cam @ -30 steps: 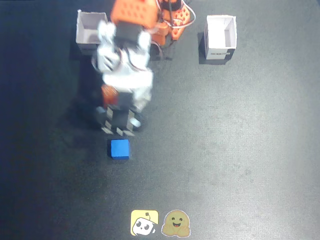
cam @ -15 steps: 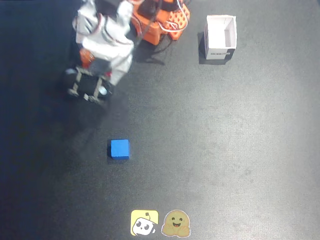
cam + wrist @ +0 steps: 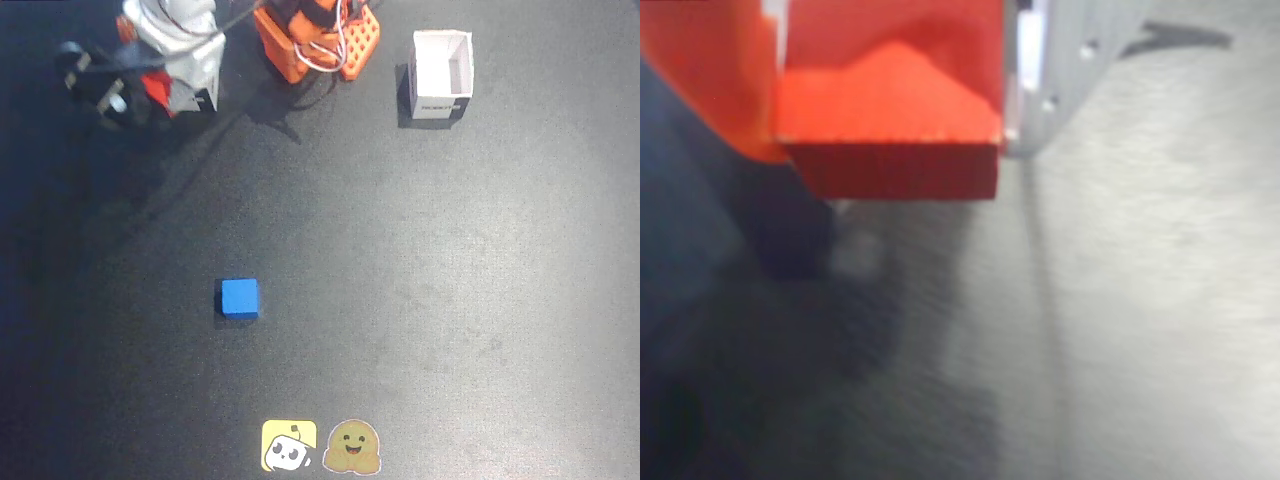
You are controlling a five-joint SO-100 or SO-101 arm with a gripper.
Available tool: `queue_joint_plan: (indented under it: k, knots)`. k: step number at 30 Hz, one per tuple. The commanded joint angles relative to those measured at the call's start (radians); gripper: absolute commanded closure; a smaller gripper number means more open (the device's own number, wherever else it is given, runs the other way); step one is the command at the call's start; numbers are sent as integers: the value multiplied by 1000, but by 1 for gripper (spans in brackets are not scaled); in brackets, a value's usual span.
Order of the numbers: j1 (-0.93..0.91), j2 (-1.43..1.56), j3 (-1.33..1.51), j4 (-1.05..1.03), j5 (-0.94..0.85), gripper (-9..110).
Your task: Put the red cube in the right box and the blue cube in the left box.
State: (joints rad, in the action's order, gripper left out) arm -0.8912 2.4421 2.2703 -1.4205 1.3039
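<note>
Red cube: the red cube (image 3: 890, 120) sat clamped between the jaws in the wrist view, filling the top of the frame and lifted off the mat.
Gripper: the gripper (image 3: 112, 88) was clenched on the cube at the fixed view's top-left corner; a second before it had hung just above the blue cube, so the arm had swung the cube away up-left.
Blue cube: the blue cube (image 3: 240, 298) lay unmoved on the dark mat (image 3: 450, 300), well apart from the gripper, below and to its right.
Boxes: one white box (image 3: 441, 74) stood far to the gripper's right; the other was hidden under the arm.
Meaning: the carry looked nearly over, with release into the hidden box probably next.
</note>
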Motion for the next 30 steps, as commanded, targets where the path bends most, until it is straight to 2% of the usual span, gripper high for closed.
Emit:
queue_joint_plan:
  k: [1, 18, 30]
  knots:
    - [-75, 49, 5, -5, 3, 93]
    - [-342, 100, 69, -38, 34, 93]
    - [-331, 141, 120, -28, 118, 93]
